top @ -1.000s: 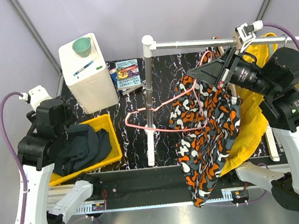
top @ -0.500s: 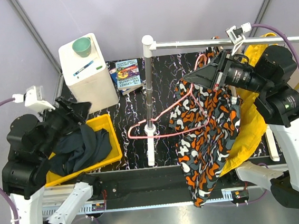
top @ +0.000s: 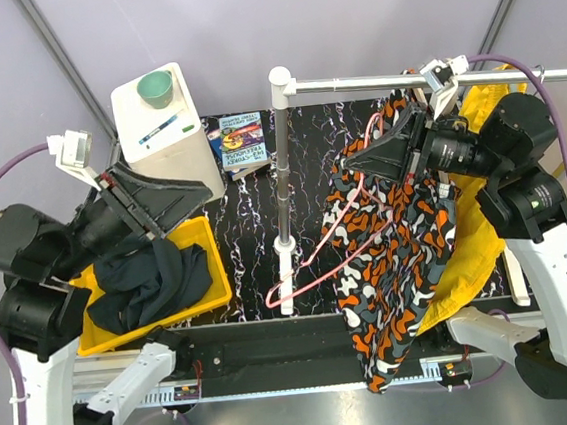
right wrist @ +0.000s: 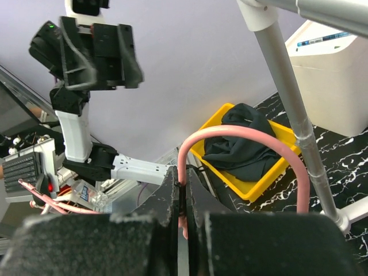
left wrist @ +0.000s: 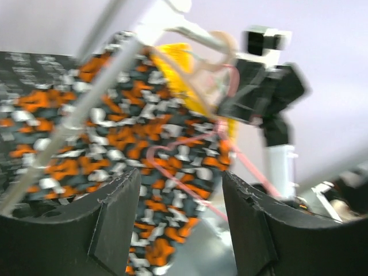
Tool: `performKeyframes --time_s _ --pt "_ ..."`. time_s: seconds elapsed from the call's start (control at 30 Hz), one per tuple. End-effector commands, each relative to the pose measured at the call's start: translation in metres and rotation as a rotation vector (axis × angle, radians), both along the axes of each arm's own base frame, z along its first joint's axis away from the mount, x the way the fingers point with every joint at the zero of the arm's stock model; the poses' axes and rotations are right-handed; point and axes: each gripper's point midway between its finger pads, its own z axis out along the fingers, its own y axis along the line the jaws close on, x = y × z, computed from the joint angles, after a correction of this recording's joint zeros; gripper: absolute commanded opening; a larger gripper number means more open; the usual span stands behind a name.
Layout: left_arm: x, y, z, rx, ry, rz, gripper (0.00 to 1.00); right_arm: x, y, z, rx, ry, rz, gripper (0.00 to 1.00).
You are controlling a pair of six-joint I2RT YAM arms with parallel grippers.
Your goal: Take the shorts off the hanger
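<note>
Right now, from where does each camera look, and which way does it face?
Top external: above, behind the bases, looking down on the table; the left arm and right arm show.
Left wrist: faces right, toward the printed garment and right arm; the open left gripper frames the bottom.
Right wrist: faces left, toward the yellow bin and left arm; the right gripper is shut on the pink hanger.
Shared: both wrist views show the rack pole.

The shorts (top: pixel 388 253) are soft, matt dark cloth. The hanger (right wrist: pixel 236 131) looks like smooth, slightly glossy pink plastic. The rail (top: pixel 351 83) is bright polished metal. The worktop (top: pixel 252 200) is glossy black with white veining. At its left edge, the tray (top: pixel 219 269) is shiny yellow plastic and holds matt dark cloth (top: pixel 154 280).
</note>
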Motion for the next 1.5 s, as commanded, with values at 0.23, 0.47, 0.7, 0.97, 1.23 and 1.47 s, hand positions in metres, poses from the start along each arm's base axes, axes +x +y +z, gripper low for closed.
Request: performKeyframes --time_s 0.23,0.47,0.7,0.97,1.23,1.47 --pt "-0.049 -0.075 0.005 -0.081 0.119 -0.340 0.63 -0.006 -0.002 -0.019 -0.081 -0.149 0.031 0.00" --pt "-0.050 -0.131 0.003 -0.013 0.146 -0.447 0.63 -0.009 -0.006 -0.024 -0.136 -0.219 0.035 0.00" --pt "-0.054 -0.157 -0.011 0.024 0.211 -0.514 0.56 -0.014 -0.007 -0.024 -0.133 -0.245 0.039 0.00" --pt "-0.065 -0.173 -0.027 0.038 0.286 -0.554 0.52 -0.013 -0.009 -0.026 -0.153 -0.269 0.028 0.00" --pt "-0.072 -0.191 -0.043 0.075 0.340 -0.586 0.53 -0.014 -0.009 -0.022 -0.147 -0.288 0.024 0.00" --pt "-0.072 -0.200 -0.051 0.088 0.363 -0.581 0.53 -0.021 -0.011 -0.017 -0.134 -0.290 0.021 0.00"
